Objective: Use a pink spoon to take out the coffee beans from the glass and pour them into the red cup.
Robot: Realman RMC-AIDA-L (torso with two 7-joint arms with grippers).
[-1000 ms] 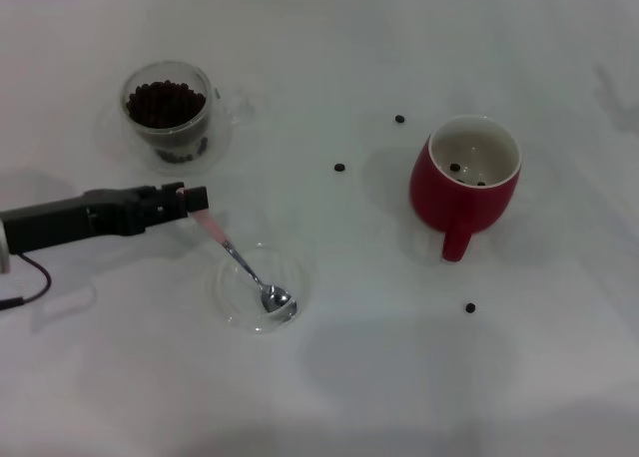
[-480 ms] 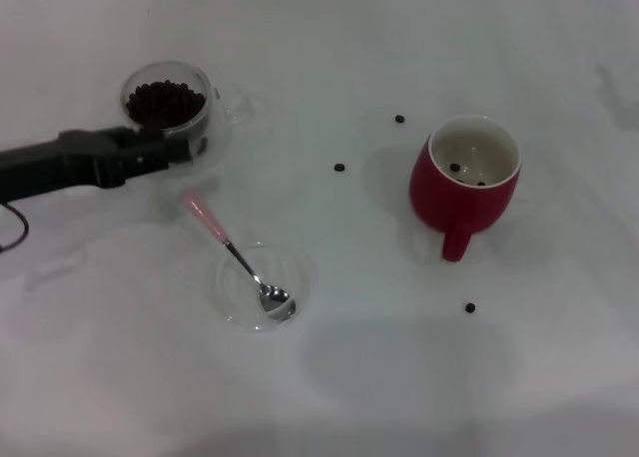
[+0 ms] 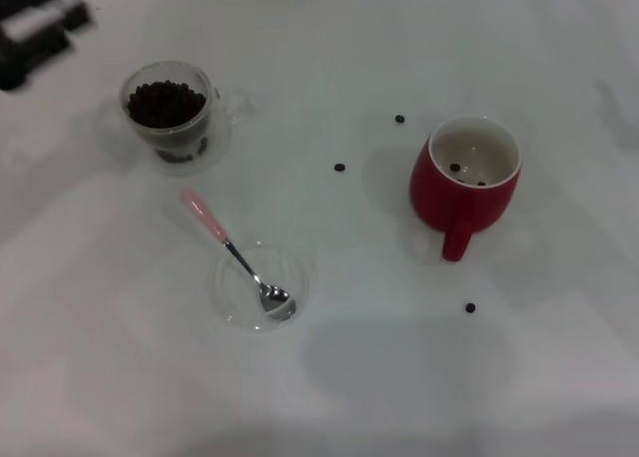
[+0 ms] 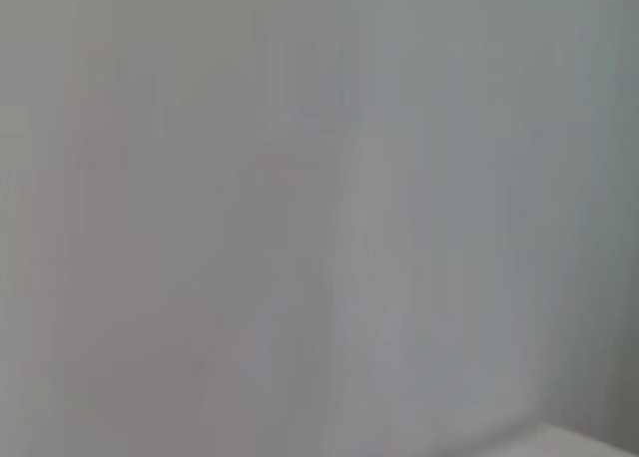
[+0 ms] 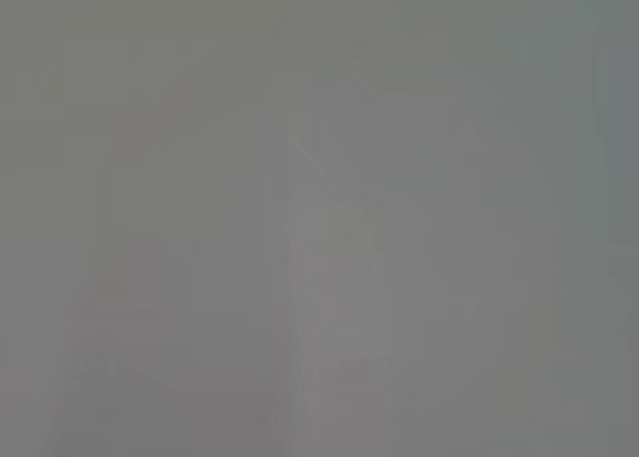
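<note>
White table (image 3: 399,377), stray coffee beans (image 3: 339,167), left hand (image 3: 40,28) at far corner

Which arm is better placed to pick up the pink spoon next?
Left, probably. The left end effector is in view at the table's far left corner, on the pink spoon's side. The spoon's bowl rests in the glass dish. The right arm is not visible.

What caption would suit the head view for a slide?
Pink spoon rests with its bowl in a clear dish, between the glass of coffee beans and the red cup.
</note>
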